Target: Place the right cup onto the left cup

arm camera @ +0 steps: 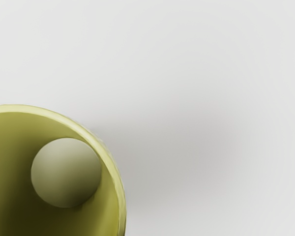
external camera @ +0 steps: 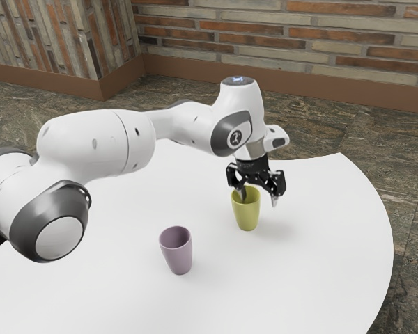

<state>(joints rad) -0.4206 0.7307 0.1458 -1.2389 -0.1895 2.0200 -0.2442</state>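
Note:
My gripper stands open over the rim of the yellow-green cup in the exterior view. One finger reaches down into the cup's mouth; the other hangs outside it, toward the exterior view's right, with a gap to the wall. The cup is upright on the table. Looking down from the hand, the wrist view has part of the yellow-green cup, with a pale round bottom inside. The mauve cup stands upright, separate from it, nearer the exterior view's lower left.
Both cups rest on a white table with a curved edge at the exterior view's right. My arm spans above the table from the exterior view's left. A brick wall rises beyond the stone floor.

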